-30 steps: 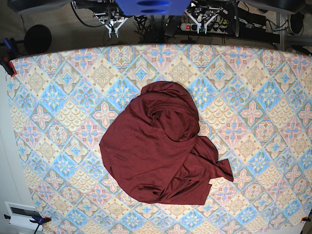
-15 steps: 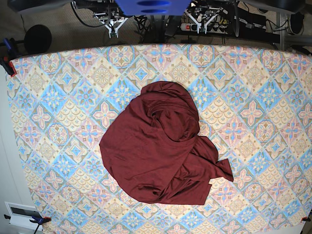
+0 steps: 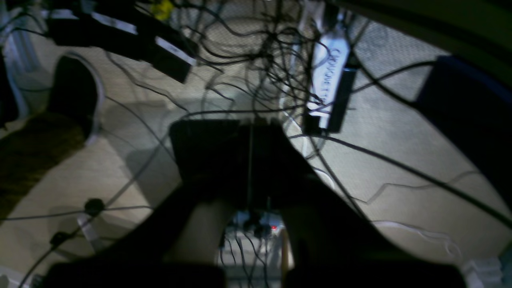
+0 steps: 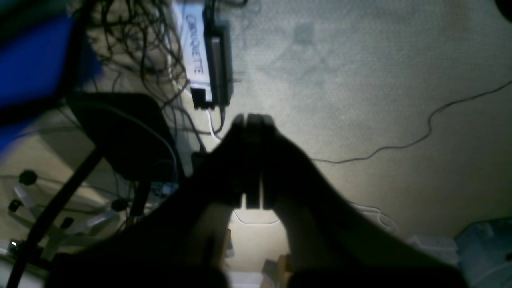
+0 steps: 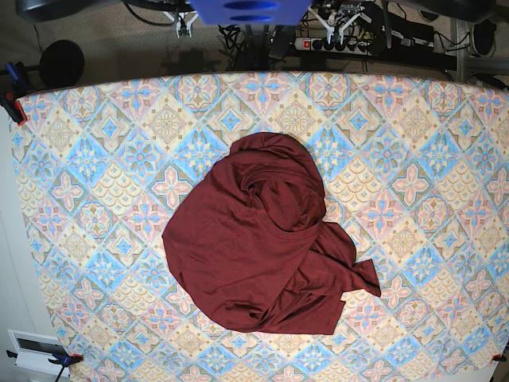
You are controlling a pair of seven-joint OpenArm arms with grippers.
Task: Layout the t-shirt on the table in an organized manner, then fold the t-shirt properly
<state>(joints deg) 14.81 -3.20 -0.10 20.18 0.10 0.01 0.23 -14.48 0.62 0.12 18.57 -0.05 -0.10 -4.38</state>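
Observation:
The maroon t-shirt (image 5: 262, 239) lies crumpled in a rounded heap at the middle of the table (image 5: 95, 159), with one corner sticking out toward the lower right. Both grippers hang beyond the table's far edge, well away from the cloth. My right gripper (image 5: 184, 22) shows at the top left of the base view, and my left gripper (image 5: 342, 20) at the top right. In the wrist views the left gripper (image 3: 250, 132) and the right gripper (image 4: 252, 120) are dark shapes with jaws pressed together over the floor, holding nothing.
Behind the table a tangle of cables and a power strip (image 5: 318, 44) lie on the carpet. A black round object (image 5: 61, 62) sits at the far left. Clamps (image 5: 12, 103) hold the tablecloth's corners. A white box (image 5: 32, 346) stands off the near left corner.
Both grippers have moved further back from the table's far edge, up toward the top of the base view. The t-shirt has not moved.

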